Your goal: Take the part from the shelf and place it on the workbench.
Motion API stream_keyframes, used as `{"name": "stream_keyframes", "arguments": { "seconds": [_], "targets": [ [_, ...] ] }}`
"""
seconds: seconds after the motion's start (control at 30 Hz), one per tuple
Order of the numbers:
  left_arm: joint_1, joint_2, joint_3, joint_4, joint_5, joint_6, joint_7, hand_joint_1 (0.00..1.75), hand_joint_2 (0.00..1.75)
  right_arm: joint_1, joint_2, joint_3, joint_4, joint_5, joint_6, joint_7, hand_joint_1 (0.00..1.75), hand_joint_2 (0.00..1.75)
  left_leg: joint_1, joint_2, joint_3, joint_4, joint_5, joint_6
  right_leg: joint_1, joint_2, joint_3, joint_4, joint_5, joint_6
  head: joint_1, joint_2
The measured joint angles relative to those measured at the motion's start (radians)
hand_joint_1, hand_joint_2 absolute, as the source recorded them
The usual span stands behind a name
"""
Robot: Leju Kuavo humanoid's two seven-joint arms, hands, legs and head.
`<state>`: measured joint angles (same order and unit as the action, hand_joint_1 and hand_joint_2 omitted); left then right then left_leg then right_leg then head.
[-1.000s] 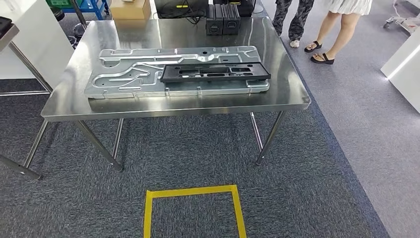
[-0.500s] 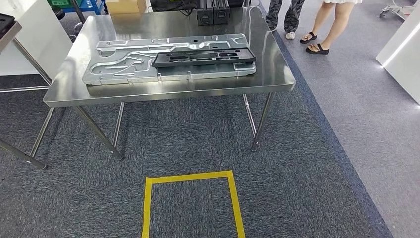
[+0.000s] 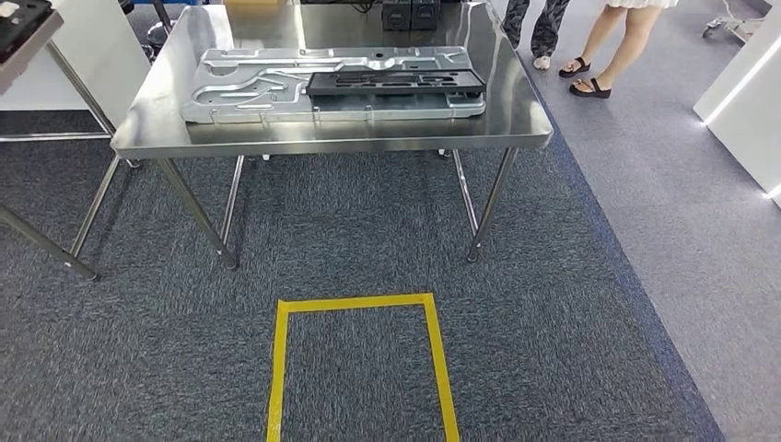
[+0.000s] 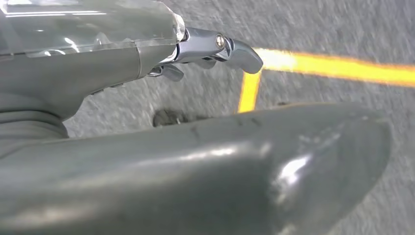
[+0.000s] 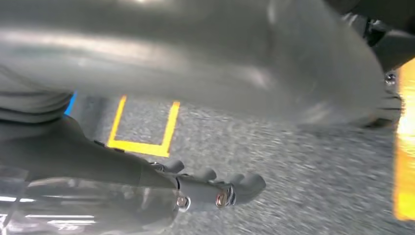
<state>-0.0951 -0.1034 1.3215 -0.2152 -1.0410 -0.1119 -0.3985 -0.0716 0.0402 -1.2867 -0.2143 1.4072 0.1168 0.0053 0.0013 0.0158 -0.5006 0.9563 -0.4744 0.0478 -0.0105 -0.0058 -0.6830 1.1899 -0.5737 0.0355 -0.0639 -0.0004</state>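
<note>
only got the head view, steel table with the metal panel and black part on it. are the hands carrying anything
observer: No. The left hand holds nothing; its fingers are stretched out above the grey carpet.
operator: and the right
observer: The right hand is empty too, with its fingers extended and apart from the thumb.
operator: whats under them
observer: A corner of yellow floor tape lies beneath the left hand's fingertips. The right wrist view looks past the right hand at the end of a taped yellow outline on the carpet.
</note>
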Motion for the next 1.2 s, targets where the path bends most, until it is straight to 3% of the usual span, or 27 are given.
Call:
{"name": "stream_keyframes", "arguments": {
  "seconds": [0.03, 0.07, 0.1, 0.17, 0.23, 0.27, 0.3, 0.37, 0.4, 0.43, 0.5, 0.53, 0.57, 0.6, 0.63, 0.7, 0.77, 0.8, 0.87, 0.9, 0.93, 1.0, 1.03, 1.07, 1.1, 1.13, 1.2],
  "targets": [
    [0.000, 0.000, -0.001, 0.000, -0.001, 0.000, 0.000, 0.00, 0.00, 0.001, 0.000, 0.000, 0.000, -0.001, 0.000, 0.000, 0.00, 0.00, -0.002, 0.000, -0.018, 0.002, 0.013, 0.000, -0.001, 0.001, -0.007, 0.059, -0.023, 0.002, 0.000, 0.000],
    [0.000, 0.001, -0.001, 0.000, -0.001, -0.001, 0.001, 0.00, 0.00, 0.000, 0.000, 0.000, 0.001, -0.001, 0.000, 0.000, 0.00, 0.00, -0.003, 0.000, -0.037, 0.006, 0.026, -0.002, -0.001, 0.001, -0.003, 0.095, -0.021, 0.003, 0.000, 0.000],
    [0.000, 0.001, -0.001, 0.000, -0.002, -0.002, 0.002, 0.00, 0.00, 0.000, 0.000, 0.000, 0.001, -0.002, 0.001, 0.000, 0.00, 0.00, -0.003, 0.000, -0.057, 0.011, 0.038, -0.004, -0.002, 0.001, 0.018, 0.099, 0.003, 0.003, 0.000, 0.000],
    [-0.001, 0.002, -0.002, 0.000, -0.002, -0.002, 0.006, 0.00, 0.00, -0.003, 0.000, 0.000, 0.001, -0.002, 0.001, 0.001, 0.00, 0.00, -0.002, 0.000, -0.093, 0.025, 0.058, -0.009, -0.002, 0.002, 0.113, 0.001, 0.054, 0.000, 0.000, 0.000],
    [-0.003, 0.002, -0.002, 0.000, -0.002, -0.002, 0.009, 0.00, 0.00, -0.009, 0.000, 0.000, 0.001, -0.002, 0.001, 0.002, 0.00, 0.00, -0.004, -0.001, -0.118, 0.040, 0.074, -0.019, 0.002, 0.003, 0.228, -0.159, 0.043, -0.009, 0.000, 0.000],
    [-0.004, 0.002, -0.002, 0.000, -0.002, -0.002, 0.011, 0.00, 0.00, -0.012, 0.000, 0.000, 0.001, -0.003, 0.001, 0.002, 0.00, 0.00, -0.005, -0.001, -0.125, 0.044, 0.083, -0.024, 0.004, 0.003, 0.260, -0.212, 0.028, -0.014, 0.000, 0.000],
    [-0.005, 0.002, -0.003, 0.000, -0.003, -0.002, 0.012, 0.00, 0.00, -0.014, 0.000, 0.000, 0.001, -0.004, 0.001, 0.002, 0.00, 0.00, -0.005, -0.001, -0.129, 0.045, 0.093, -0.030, 0.008, 0.003, 0.272, -0.237, 0.019, -0.021, 0.000, 0.000],
    [-0.004, 0.003, -0.003, 0.000, -0.004, -0.002, 0.012, 0.00, 0.00, -0.015, 0.001, 0.000, 0.001, -0.007, 0.002, 0.002, 0.00, 0.00, -0.003, -0.003, -0.137, 0.047, 0.099, -0.042, 0.006, -0.001, 0.257, -0.240, 0.034, -0.037, 0.000, 0.000],
    [-0.003, 0.004, -0.003, 0.000, -0.005, -0.002, 0.012, 0.00, 0.00, -0.015, 0.001, 0.000, 0.001, -0.007, 0.003, 0.002, 0.00, 0.00, -0.001, -0.004, -0.145, 0.062, 0.077, -0.047, 0.004, -0.004, 0.247, -0.240, 0.046, -0.046, 0.000, 0.000],
    [-0.002, 0.005, -0.003, 0.000, -0.005, -0.002, 0.012, 0.00, 0.00, -0.015, 0.001, 0.000, 0.001, -0.007, 0.004, 0.002, 0.00, 0.00, 0.000, -0.006, -0.159, 0.097, 0.036, -0.052, 0.002, -0.007, 0.233, -0.241, 0.059, -0.053, 0.000, 0.000],
    [-0.001, 0.006, -0.003, 0.000, -0.005, -0.002, 0.013, 0.00, 0.00, -0.015, 0.001, 0.000, 0.001, -0.008, 0.005, 0.002, 0.00, 0.00, 0.005, -0.007, -0.191, 0.222, -0.071, -0.060, 0.004, -0.009, 0.201, -0.239, 0.084, -0.060, 0.000, 0.000],
    [-0.001, 0.006, -0.003, 0.000, -0.005, -0.001, 0.013, 0.00, 0.00, -0.015, 0.001, 0.000, 0.001, -0.008, 0.007, 0.001, 0.00, 0.00, 0.007, -0.007, -0.202, 0.288, -0.104, -0.063, 0.006, -0.010, 0.183, -0.236, 0.097, -0.060, 0.000, 0.000],
    [-0.001, 0.006, -0.003, 0.000, -0.004, -0.001, 0.014, 0.00, 0.00, -0.014, 0.001, 0.000, 0.001, -0.009, 0.010, 0.000, 0.00, 0.00, 0.008, -0.007, -0.202, 0.335, -0.111, -0.065, 0.007, -0.010, 0.164, -0.232, 0.109, -0.059, 0.000, 0.000],
    [-0.001, 0.006, -0.003, 0.000, -0.003, 0.000, 0.014, 0.00, 0.00, -0.015, 0.001, 0.000, 0.001, -0.009, 0.014, -0.003, 0.00, 0.00, 0.009, -0.007, -0.187, 0.349, -0.095, -0.065, 0.007, -0.010, 0.145, -0.227, 0.120, -0.058, 0.000, 0.000],
    [-0.002, 0.006, -0.003, 0.000, -0.003, 0.001, 0.015, 0.00, 0.00, -0.015, 0.001, 0.000, 0.001, -0.010, 0.017, -0.006, 0.00, 0.00, 0.009, -0.007, -0.153, 0.325, -0.068, -0.064, 0.008, -0.010, 0.125, -0.220, 0.130, -0.056, 0.000, 0.000],
    [-0.004, 0.007, -0.003, 0.000, -0.002, 0.002, 0.016, 0.00, 0.00, -0.016, 0.001, 0.000, 0.001, -0.010, 0.018, -0.009, 0.00, 0.00, 0.008, -0.008, -0.034, 0.187, -0.039, -0.057, 0.009, -0.009, 0.093, -0.208, 0.148, -0.049, 0.000, 0.000],
    [-0.009, 0.008, -0.003, 0.000, -0.002, 0.002, 0.015, 0.00, 0.00, -0.016, 0.002, 0.000, 0.001, -0.006, 0.019, -0.010, 0.00, 0.00, 0.004, -0.008, 0.070, 0.038, -0.060, -0.048, 0.011, -0.013, 0.076, -0.200, 0.166, -0.040, 0.000, 0.000],
    [-0.010, 0.008, -0.003, 0.000, -0.003, 0.002, 0.015, 0.00, 0.00, -0.015, 0.002, 0.000, 0.001, -0.003, 0.021, -0.010, 0.00, 0.00, 0.001, -0.010, 0.092, 0.000, -0.069, -0.043, 0.010, -0.017, 0.071, -0.199, 0.175, -0.034, 0.000, 0.000],
    [-0.009, 0.009, -0.003, 0.000, -0.004, 0.002, 0.016, 0.00, 0.00, -0.014, 0.001, 0.001, 0.001, 0.004, 0.026, -0.010, 0.00, 0.00, 0.001, -0.012, 0.078, -0.013, -0.058, -0.031, 0.007, -0.019, 0.062, -0.199, 0.186, -0.022, 0.000, 0.000],
    [-0.007, 0.009, -0.003, 0.000, -0.004, 0.002, 0.016, 0.00, 0.00, -0.014, 0.001, 0.001, 0.001, 0.007, 0.026, -0.010, 0.00, 0.00, 0.002, -0.013, 0.068, -0.015, -0.047, -0.024, 0.006, -0.016, 0.055, -0.188, 0.168, -0.017, 0.000, 0.000],
    [-0.007, 0.009, -0.003, 0.000, -0.004, 0.002, 0.017, 0.00, 0.00, -0.013, 0.000, 0.001, 0.001, 0.008, 0.024, -0.010, 0.00, 0.00, 0.003, -0.014, 0.056, -0.016, -0.035, -0.017, 0.005, -0.012, 0.044, -0.160, 0.132, -0.012, 0.000, 0.000],
    [-0.007, 0.010, -0.003, 0.000, -0.005, 0.003, 0.018, 0.00, 0.00, -0.013, 0.000, 0.001, 0.002, 0.009, 0.019, -0.010, 0.00, 0.00, 0.002, -0.021, 0.029, -0.013, -0.014, -0.009, 0.002, -0.005, 0.013, -0.046, 0.027, -0.008, 0.000, 0.000],
    [-0.007, 0.011, -0.003, 0.000, -0.005, 0.004, 0.018, 0.00, 0.00, -0.013, 0.000, 0.002, 0.002, 0.009, 0.018, -0.010, 0.00, 0.00, 0.000, -0.025, 0.013, -0.009, -0.003, -0.008, 0.002, -0.004, 0.000, 0.022, -0.011, -0.007, 0.000, 0.000],
    [-0.007, 0.011, -0.003, 0.000, -0.005, 0.004, 0.018, 0.00, 0.00, -0.013, 0.000, 0.002, 0.002, 0.010, 0.017, -0.010, 0.00, 0.00, -0.001, -0.031, -0.004, -0.003, 0.007, -0.009, 0.002, -0.002, -0.005, 0.072, -0.024, -0.006, 0.000, 0.000],
    [-0.007, 0.012, -0.003, 0.000, -0.005, 0.004, 0.018, 0.00, 0.00, -0.013, 0.000, 0.002, 0.002, 0.010, 0.017, -0.010, 0.00, 0.00, -0.002, -0.038, -0.023, 0.004, 0.016, -0.010, 0.002, 0.000, 0.005, 0.092, -0.014, -0.007, 0.000, 0.000],
    [-0.007, 0.012, -0.003, 0.000, -0.005, 0.004, 0.018, 0.00, 0.00, -0.013, 0.000, 0.002, 0.002, 0.010, 0.017, -0.010, 0.00, 0.00, -0.002, -0.044, -0.040, 0.011, 0.024, -0.012, 0.002, 0.003, 0.033, 0.071, 0.012, -0.009, 0.000, 0.000],
    [-0.007, 0.012, -0.003, 0.000, -0.005, 0.004, 0.018, 0.00, 0.00, -0.015, -0.001, 0.002, 0.002, 0.008, 0.015, -0.009, 0.00, 0.00, -0.002, -0.054, -0.071, 0.026, 0.036, -0.018, 0.003, 0.013, 0.132, -0.060, 0.054, -0.015, 0.000, 0.000]
  ]
}}
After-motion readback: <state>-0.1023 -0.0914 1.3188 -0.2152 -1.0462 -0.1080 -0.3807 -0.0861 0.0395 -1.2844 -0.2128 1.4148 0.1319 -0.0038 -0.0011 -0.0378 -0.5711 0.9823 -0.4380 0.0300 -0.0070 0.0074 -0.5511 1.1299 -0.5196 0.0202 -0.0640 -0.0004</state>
